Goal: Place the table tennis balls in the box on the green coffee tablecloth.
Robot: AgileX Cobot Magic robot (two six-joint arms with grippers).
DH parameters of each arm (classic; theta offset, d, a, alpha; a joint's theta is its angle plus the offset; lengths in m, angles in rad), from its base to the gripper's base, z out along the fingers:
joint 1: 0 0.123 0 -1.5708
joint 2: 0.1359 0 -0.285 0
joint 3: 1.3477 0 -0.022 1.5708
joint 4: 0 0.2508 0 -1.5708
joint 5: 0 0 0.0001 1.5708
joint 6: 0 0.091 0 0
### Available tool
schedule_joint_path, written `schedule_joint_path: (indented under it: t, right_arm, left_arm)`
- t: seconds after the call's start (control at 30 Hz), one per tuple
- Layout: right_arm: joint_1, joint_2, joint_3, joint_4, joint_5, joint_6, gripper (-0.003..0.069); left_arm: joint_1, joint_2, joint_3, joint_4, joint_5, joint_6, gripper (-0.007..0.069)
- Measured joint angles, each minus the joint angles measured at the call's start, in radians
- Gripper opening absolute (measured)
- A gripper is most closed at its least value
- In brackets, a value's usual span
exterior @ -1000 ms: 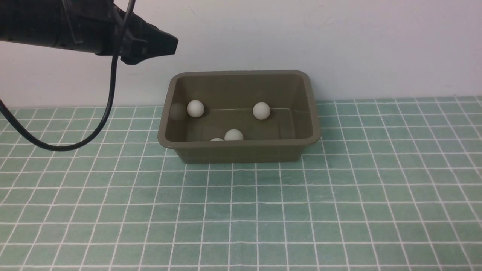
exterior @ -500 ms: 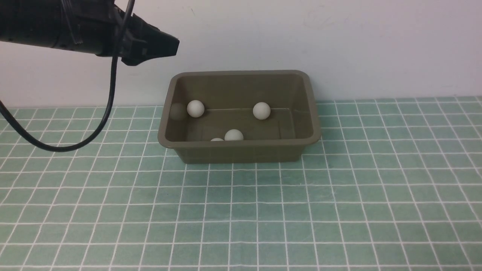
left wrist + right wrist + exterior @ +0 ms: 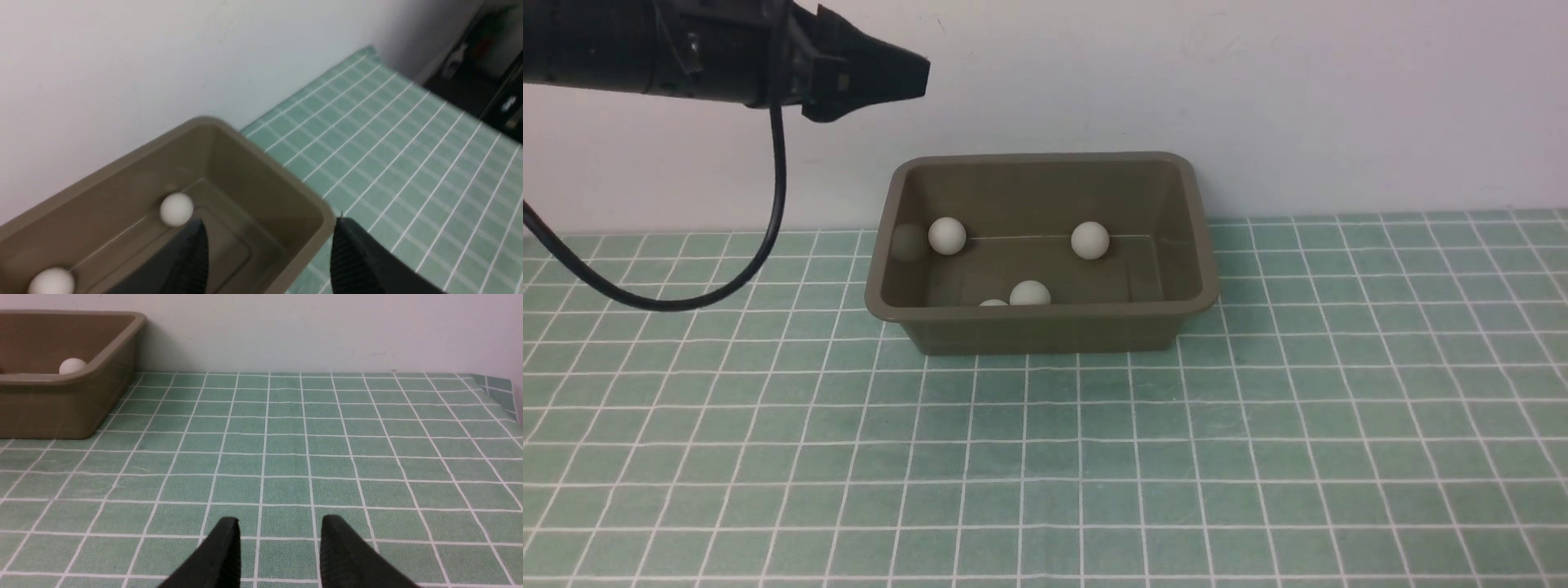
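Balls lie inside the box [image 3: 1042, 253], which stands on the green coffee tablecloth [image 3: 1045, 457] close to the white wall [image 3: 1258, 90]; in the front view four table tennis balls [image 3: 1089, 240] show, two near the far wall of the box, two against its near wall, one of those half hidden by the rim; the left gripper [image 3: 907, 77] hangs high, above and left of the box, a black cable [image 3: 768, 237] looping down from the arm; nothing shows between its tips. Left wrist view: the left gripper [image 3: 269, 253] has its fingers [image 3: 359, 261] spread wide and empty, over the corner of the box [image 3: 261, 163]; two balls [image 3: 176, 209] rest on the floor inside. Right wrist view: the right gripper [image 3: 278, 543] hovers low above the bare cloth [image 3: 286, 449], its tips set fairly close with a gap and nothing between them; the box [image 3: 61, 404] sits well apart, one ball [image 3: 72, 366] peeping over its rim.
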Motion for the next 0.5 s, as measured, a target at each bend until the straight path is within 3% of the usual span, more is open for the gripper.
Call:
schedule_joint_path:
  t: [0.23, 0.5]
  right_arm:
    - [0.0, 0.0, 0.0, 0.0, 0.0, 0.0, 0.0261]
    - [0.0, 0.0, 0.0, 0.0, 0.0, 0.0, 0.0261]
  left_arm:
    - [0.0, 0.0, 0.0, -0.12, 0.0, 0.0, 0.0373]
    - [0.0, 0.0, 0.0, -0.122, -0.028, 0.077, 0.0373]
